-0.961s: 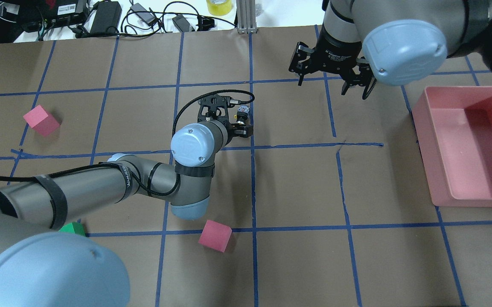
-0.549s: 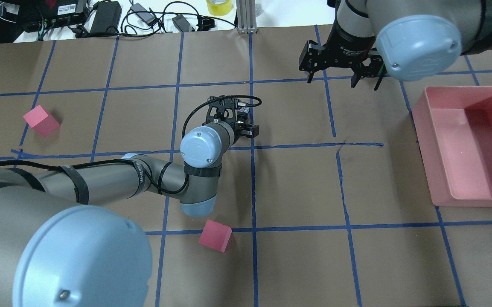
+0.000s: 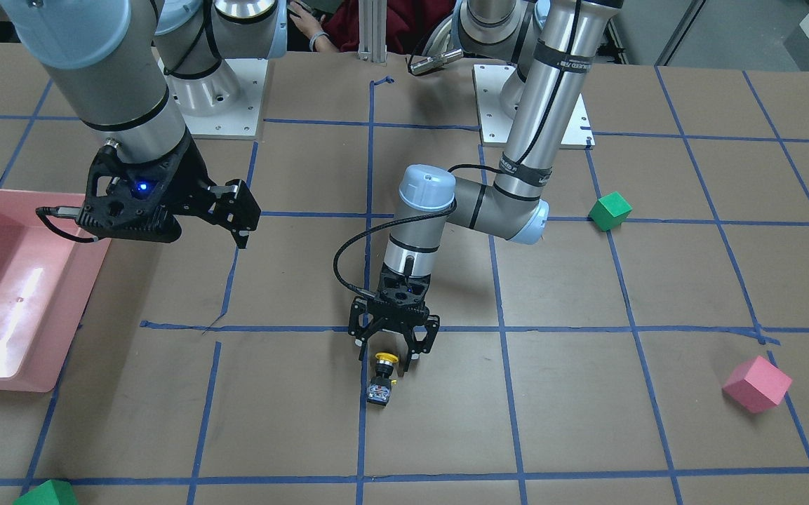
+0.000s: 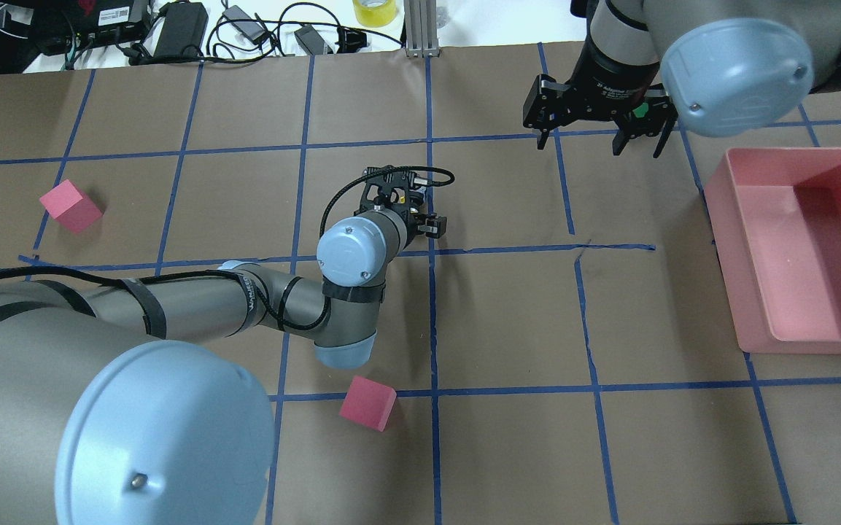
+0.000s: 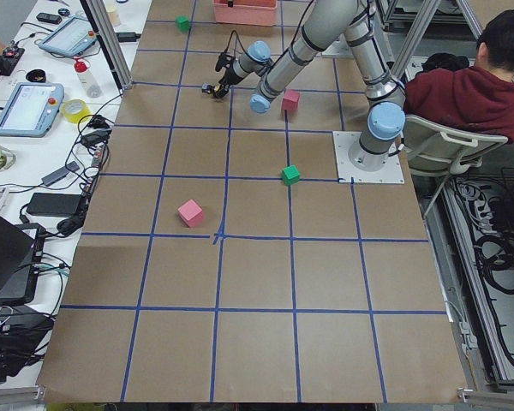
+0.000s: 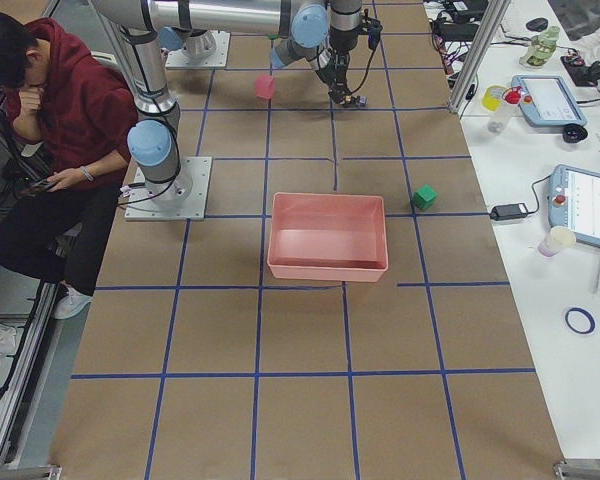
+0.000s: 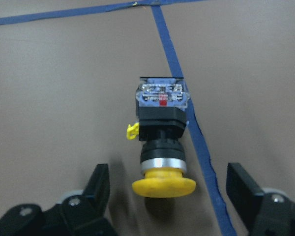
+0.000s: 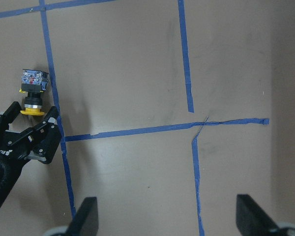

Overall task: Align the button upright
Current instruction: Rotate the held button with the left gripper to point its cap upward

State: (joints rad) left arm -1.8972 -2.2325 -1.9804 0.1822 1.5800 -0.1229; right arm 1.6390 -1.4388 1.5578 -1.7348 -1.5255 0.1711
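Observation:
The button [image 7: 162, 132] lies on its side on the brown paper beside a blue tape line, its yellow cap pointing at my left gripper and its silvery terminal end pointing away. It also shows in the front view as the button [image 3: 382, 380] and in the right wrist view as the button [image 8: 33, 91]. My left gripper [image 7: 168, 172] is open and low over the table, with one finger on each side of the yellow cap and a gap to it on both sides; the front view shows the same left gripper [image 3: 386, 358]. My right gripper [image 4: 588, 142] hangs open and empty well away at the far right.
A pink bin [image 4: 756, 292] stands at the right edge. Pink cubes [image 4: 70, 205] [image 4: 367, 403] lie at the left and near the front. A green cube [image 3: 610, 211] sits near the left arm's base and another [image 3: 46, 493] at the far edge. Cables and devices lie beyond the table's far edge.
My left arm has shifted right, so its open gripper now covers the button from overhead. My right gripper has moved right.

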